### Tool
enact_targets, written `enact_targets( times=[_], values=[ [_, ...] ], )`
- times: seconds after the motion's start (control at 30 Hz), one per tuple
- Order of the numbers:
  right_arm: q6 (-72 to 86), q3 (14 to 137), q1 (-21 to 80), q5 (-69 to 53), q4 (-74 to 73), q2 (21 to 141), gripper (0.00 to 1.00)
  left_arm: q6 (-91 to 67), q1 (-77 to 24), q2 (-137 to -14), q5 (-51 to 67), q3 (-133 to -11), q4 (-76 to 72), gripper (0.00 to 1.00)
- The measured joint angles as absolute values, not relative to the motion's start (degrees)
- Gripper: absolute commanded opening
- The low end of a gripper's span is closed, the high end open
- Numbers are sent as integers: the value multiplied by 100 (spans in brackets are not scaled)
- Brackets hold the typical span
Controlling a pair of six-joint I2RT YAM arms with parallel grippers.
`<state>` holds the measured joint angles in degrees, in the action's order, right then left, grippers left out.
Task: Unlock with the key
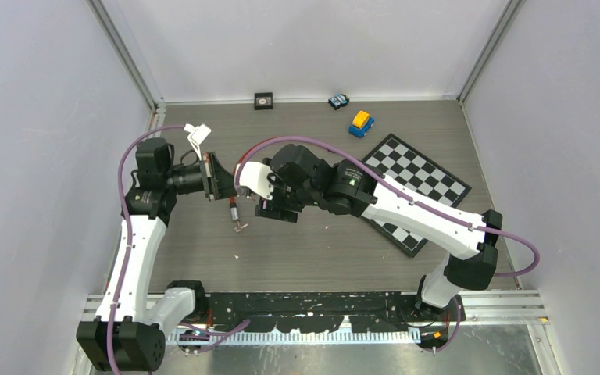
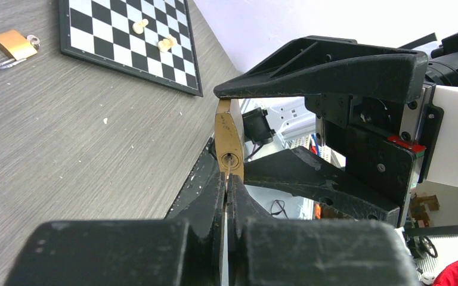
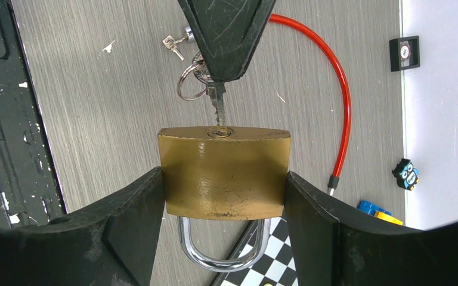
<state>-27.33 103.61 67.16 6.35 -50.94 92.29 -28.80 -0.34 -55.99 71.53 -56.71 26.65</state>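
The padlock [image 3: 226, 161], likely dense, rigid and smooth-sided, was clamped by its narrow edges in the right hand [image 3: 223, 185], aloft over the counter [image 1: 320, 250]. The left hand [image 2: 229, 187] was pinched shut on the thin, stiff key [image 3: 216, 107], tip in the keyhole. Both arms reached inward, wrists facing each other.

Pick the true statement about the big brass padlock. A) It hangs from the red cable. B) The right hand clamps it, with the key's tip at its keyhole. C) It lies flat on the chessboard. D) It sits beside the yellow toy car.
B: the right wrist view shows the padlock squeezed by the right hand, while the key in the left hand meets its keyhole.
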Motion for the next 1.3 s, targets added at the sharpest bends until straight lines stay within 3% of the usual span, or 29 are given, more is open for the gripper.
enact_targets(
  times=[1.3],
  values=[
    [-2305, 10567, 6510, -200, -5557, 9432, 1, -2532, -25, -5415, 7467, -5142, 2222, 0]
  ],
)
